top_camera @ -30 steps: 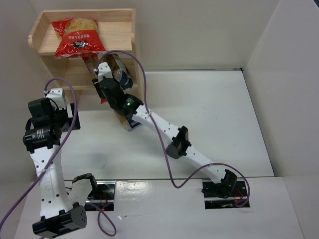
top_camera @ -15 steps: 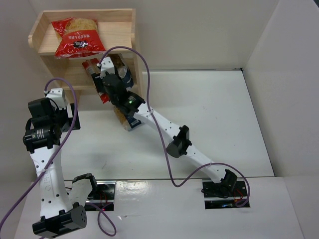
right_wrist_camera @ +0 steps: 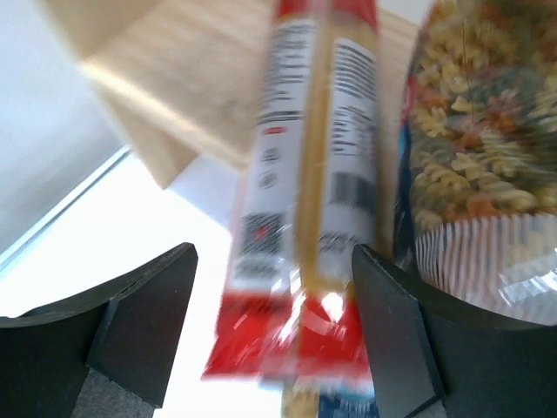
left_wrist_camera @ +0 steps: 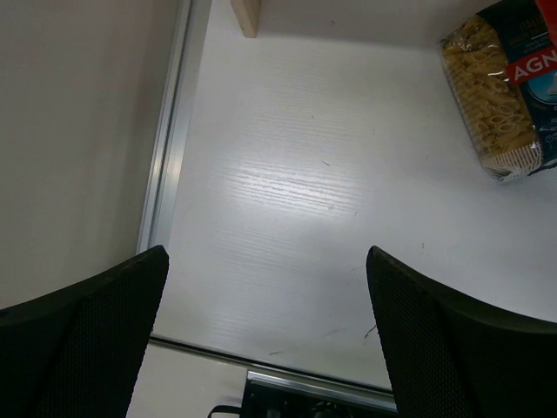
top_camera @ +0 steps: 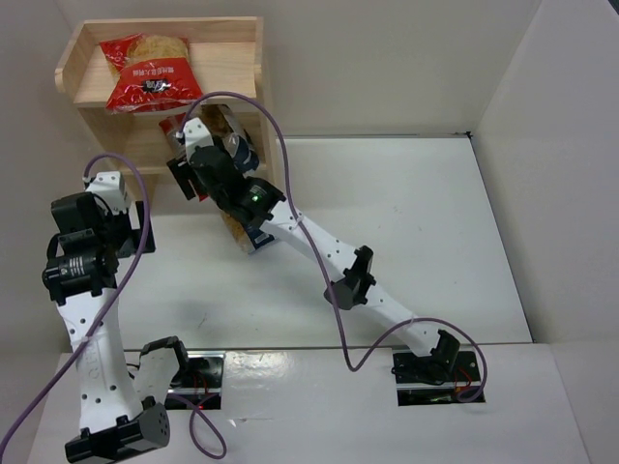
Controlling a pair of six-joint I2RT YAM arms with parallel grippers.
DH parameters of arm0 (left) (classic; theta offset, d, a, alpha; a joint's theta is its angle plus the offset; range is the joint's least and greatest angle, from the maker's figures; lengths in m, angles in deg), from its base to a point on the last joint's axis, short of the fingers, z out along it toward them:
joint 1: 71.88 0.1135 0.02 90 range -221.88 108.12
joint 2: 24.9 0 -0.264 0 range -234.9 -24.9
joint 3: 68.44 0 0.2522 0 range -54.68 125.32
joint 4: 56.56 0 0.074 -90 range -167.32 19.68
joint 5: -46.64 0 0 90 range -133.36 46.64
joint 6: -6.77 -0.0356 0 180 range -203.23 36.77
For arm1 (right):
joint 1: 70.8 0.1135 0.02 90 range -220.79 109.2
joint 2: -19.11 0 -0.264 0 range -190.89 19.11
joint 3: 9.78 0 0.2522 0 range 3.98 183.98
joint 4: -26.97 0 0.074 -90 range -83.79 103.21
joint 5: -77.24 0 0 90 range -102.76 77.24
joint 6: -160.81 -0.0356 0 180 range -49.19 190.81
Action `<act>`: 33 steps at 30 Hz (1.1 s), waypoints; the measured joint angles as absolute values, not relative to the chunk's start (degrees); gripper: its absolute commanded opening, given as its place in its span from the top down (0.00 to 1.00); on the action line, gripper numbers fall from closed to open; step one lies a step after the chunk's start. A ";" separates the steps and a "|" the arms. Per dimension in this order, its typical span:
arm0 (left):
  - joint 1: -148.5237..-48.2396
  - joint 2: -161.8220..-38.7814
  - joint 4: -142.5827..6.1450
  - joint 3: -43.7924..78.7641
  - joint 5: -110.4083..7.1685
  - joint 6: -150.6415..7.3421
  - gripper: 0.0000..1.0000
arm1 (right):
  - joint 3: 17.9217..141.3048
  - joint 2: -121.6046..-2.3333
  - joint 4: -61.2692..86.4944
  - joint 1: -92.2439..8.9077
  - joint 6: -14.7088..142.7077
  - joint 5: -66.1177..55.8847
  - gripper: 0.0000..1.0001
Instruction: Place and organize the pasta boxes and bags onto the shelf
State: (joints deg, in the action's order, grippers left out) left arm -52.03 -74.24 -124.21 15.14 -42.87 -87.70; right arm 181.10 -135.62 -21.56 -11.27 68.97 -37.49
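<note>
The wooden shelf (top_camera: pixel 232 68) stands at the far left. The wide red bag (top_camera: pixel 150 68) lies on its top tier. My right gripper (top_camera: pixel 189 159) is at the lower tier, its jaws open around the near end of the long red-yellow spaghetti pack (top_camera: pixel 174 126) (right_wrist_camera: pixel 313 174), with a gap on its left side. The clear bag with the dark-blue label (top_camera: pixel 237 145) (right_wrist_camera: pixel 474 148) stands just right of it. The short yellow pack with the blue label (top_camera: pixel 242 235) (left_wrist_camera: pixel 505 96) lies on the table under my right arm. My left gripper (top_camera: pixel 121 227) (left_wrist_camera: pixel 267 261) is open and empty above the table.
White walls close in the table at the back and on the right. A shelf leg (left_wrist_camera: pixel 246 16) and a metal edge strip (left_wrist_camera: pixel 170 148) lie ahead of my left gripper. Purple cables (top_camera: pixel 280 164) loop over both arms.
My right gripper has opened wider at the lower tier, with the spaghetti pack staying between its fingers. My left arm has barely moved.
</note>
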 measured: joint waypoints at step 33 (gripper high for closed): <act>-52.03 -70.02 -125.78 16.73 -49.97 -89.34 0.00 | 164.49 -101.33 -59.98 -4.43 87.87 -24.02 0.15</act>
State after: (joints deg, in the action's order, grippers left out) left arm -52.03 -70.02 -125.78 16.73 -49.97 -89.34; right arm 164.49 -101.33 -59.98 -4.43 87.87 -24.02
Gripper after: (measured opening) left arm 1.001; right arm 0.845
